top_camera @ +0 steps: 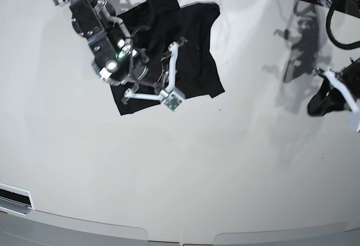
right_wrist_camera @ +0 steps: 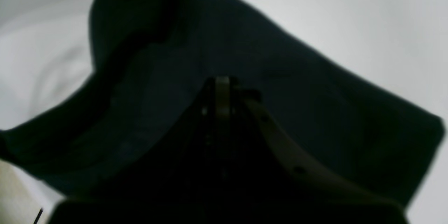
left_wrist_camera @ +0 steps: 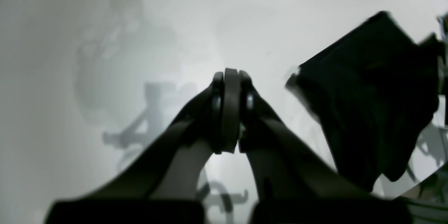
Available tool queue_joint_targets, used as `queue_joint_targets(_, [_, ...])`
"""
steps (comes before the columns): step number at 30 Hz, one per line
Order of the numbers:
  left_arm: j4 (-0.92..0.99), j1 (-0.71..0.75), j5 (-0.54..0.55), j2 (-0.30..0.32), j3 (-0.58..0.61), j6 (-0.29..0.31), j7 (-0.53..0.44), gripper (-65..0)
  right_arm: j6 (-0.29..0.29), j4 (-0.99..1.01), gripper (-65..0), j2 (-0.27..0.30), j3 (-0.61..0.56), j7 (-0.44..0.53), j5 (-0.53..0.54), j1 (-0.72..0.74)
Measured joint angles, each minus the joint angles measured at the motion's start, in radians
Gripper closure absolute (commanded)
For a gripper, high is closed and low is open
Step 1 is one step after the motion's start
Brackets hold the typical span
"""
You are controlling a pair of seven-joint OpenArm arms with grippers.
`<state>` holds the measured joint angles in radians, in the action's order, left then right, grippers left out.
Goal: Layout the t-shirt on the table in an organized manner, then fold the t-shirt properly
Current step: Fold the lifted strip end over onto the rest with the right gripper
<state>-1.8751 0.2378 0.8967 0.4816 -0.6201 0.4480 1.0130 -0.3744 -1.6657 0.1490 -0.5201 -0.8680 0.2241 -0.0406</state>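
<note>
Base view shows you the plain black soft fabric t-shirt (top_camera: 169,54) lying bunched and partly folded on the far side of the glossy white curved-edge desk (top_camera: 185,173), directly beneath the right arm's pincer (top_camera: 147,68). Its long axis runs roughly from the far edge toward you, slanting slightly. Your right pincer is fully closed well above the desk; whether it pinches fabric is too dark to tell. Your left pincer (left_wrist_camera: 229,112) is closed on nothing, well apart over bare desk, so the right arm is nearer. Neckline and sleeves are hidden in the folds; wrist views are blurred.
</note>
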Motion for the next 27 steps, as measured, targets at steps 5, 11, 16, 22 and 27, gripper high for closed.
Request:
queue_joint_targets(5, [0.0, 0.031, 0.004, 0.001, -0.02, 0.002, -0.004, 0.0, -0.045, 0.0, 0.0, -0.069, -0.025, 0.008, 0.003, 0.004])
queue_joint_targets(11, [0.0, 0.042, 0.004, 0.0, -0.02, 0.001, -0.003, 0.0, -0.051, 0.0, 0.0, -0.172, -0.022, 0.023, 0.002, 0.004])
queue_joint_targets(16, [0.0, 0.042, 0.013, 0.0, -0.02, 0.001, -0.003, 0.0, -0.137, 0.0, 0.0, -0.27, -0.022, 0.038, 0.0, 0.014])
queue_joint_targets(22, [0.0, 0.048, 0.038, 0.0, -0.02, 0.061, 0.008, 0.0, -0.022, 0.0, 0.0, -0.296, -0.026, -0.013, -0.184, 0.058])
queue_joint_targets(27, [0.0, 0.082, 0.038, 0.0, -0.02, 0.06, 0.012, 0.0, 0.234, 0.0, 0.0, -0.24, -0.019, -0.019, -0.29, 0.051])
